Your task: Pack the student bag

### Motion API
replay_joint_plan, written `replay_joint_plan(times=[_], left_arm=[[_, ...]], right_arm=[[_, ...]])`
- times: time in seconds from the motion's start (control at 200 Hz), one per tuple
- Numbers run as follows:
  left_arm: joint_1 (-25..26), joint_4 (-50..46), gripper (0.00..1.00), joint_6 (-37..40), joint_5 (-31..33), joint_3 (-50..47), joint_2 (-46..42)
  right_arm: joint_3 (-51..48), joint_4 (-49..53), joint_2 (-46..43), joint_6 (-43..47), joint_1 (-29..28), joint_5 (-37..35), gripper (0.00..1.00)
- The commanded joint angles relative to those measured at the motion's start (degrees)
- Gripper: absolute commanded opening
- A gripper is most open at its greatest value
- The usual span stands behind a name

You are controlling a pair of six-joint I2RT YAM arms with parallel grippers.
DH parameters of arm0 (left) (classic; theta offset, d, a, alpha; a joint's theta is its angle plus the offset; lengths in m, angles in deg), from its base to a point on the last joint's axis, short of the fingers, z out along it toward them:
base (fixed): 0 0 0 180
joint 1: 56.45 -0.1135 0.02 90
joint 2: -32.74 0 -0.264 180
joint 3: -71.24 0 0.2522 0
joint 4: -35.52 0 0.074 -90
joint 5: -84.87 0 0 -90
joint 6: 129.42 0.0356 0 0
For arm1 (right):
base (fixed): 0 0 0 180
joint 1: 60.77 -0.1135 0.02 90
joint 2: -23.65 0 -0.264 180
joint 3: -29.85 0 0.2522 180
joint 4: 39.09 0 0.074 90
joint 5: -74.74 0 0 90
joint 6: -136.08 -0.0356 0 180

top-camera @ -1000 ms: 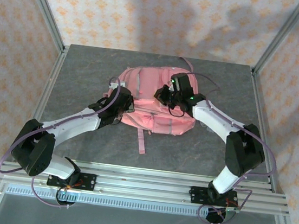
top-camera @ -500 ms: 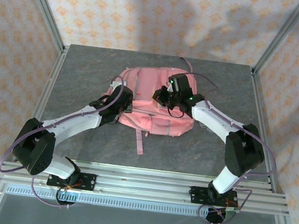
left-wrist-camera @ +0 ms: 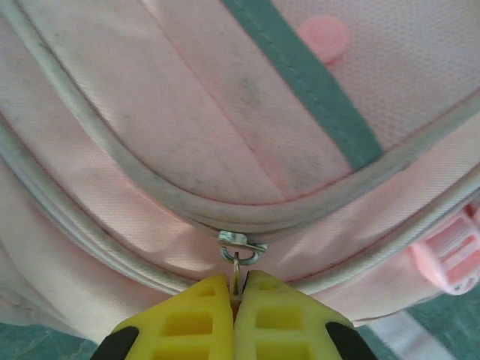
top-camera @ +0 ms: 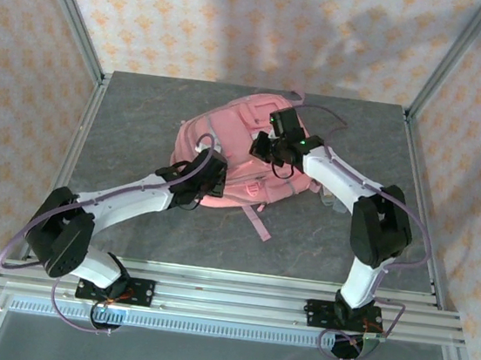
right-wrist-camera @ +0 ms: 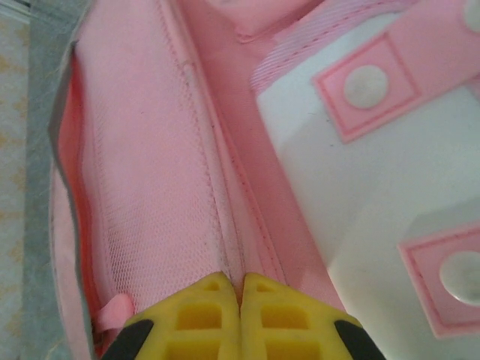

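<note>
The student bag (top-camera: 239, 132) lies near the centre of the grey, stone-patterned table (top-camera: 133, 123), slightly toward the far side, with one pink strap (top-camera: 260, 225) trailing toward the near edge. What it holds cannot be seen.

Left gripper (left-wrist-camera: 238, 283): closed, yellow fingertips pinching the metal zipper pull (left-wrist-camera: 241, 250) under a grey-piped seam.

Right gripper (right-wrist-camera: 240, 285): closed on a stitched seam of the bag's pink fabric, beside a white patch (right-wrist-camera: 352, 187) with pink snap tabs. From above, it sits on the bag's right half.

Surroundings: aluminium frame posts (top-camera: 70, 14), walls (top-camera: 242, 22) papered in an orange floral print, and a mounting rail (top-camera: 226, 294) at the near edge.
</note>
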Motion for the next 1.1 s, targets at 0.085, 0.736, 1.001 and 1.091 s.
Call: replay_joint_plan(times=[0.085, 0.736, 1.001, 1.091], left_arm=[[-4.13, -10.13, 0.00, -0.99, 10.54, -0.96, -0.15], [4.59, 2.04, 0.00, -3.77, -5.68, -3.36, 0.19], [5.18, 4.08, 0.00, -6.58, -1.94, -1.64, 2.24], [5.16, 3.76, 0.00, -6.47, -1.59, -1.16, 2.94]], right_arm=[[-3.07, -3.86, -2.12, 1.62, 1.43, -8.12, 0.00], [11.65, -1.59, 7.32, 3.62, 3.66, -10.98, 0.00], [2.40, -3.39, 1.24, -1.36, 4.03, -2.82, 0.41], [-5.84, -8.11, -3.74, -4.71, 3.75, 0.50, 0.47]])
